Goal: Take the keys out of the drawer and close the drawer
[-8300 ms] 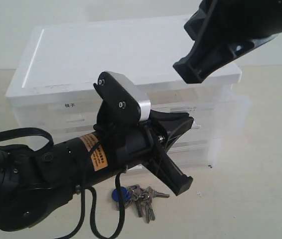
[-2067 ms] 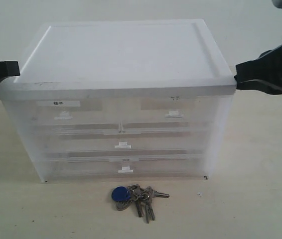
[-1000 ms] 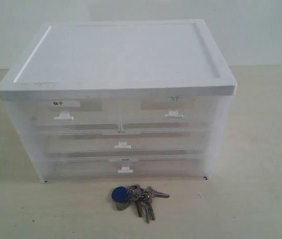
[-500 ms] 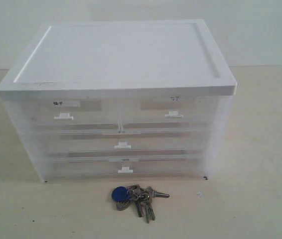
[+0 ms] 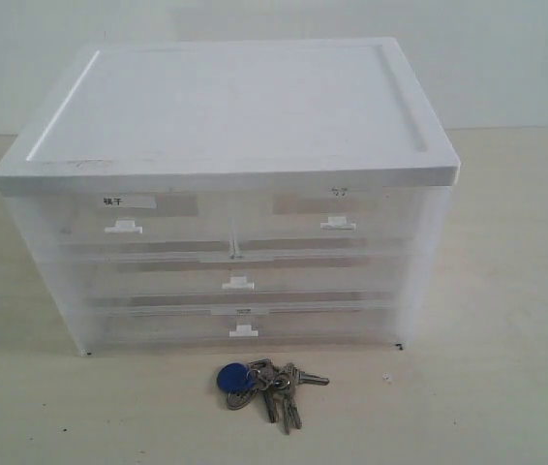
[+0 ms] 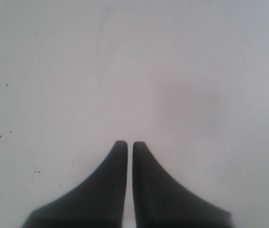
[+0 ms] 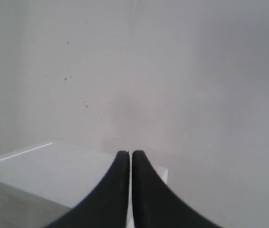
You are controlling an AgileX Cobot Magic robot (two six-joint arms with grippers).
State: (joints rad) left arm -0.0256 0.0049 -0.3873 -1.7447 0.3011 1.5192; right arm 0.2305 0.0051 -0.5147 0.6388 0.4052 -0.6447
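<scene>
Exterior view: keys (image 5: 259, 383) lie on the table (image 5: 506, 387), at 6 o'clock of the cabinet (image 5: 235, 107); drawer (image 5: 337, 208), top row toward 3 o'clock, sits flush.
Left wrist view: left gripper (image 6: 125, 145) pressed together, empty; the keys' bearing from it cannot be told.
Right wrist view: right gripper (image 7: 130, 154) pressed together, empty; cabinet beyond its tips.

The exterior view looks at the drawer cabinet (image 5: 419, 252) from its front and somewhat from above. It is near enough that the cabinet fills most of the picture, with the keys (image 5: 259, 385) just in front of it. The right wrist view looks past the right gripper (image 7: 130, 154) across a corner of the cabinet's white lid (image 7: 44, 168) toward a pale surface. The two views share this lid and part of the cabinet's front. The left wrist view faces a plain pale surface beyond the left gripper (image 6: 125, 145); where it is relative to the cabinet cannot be told.
</scene>
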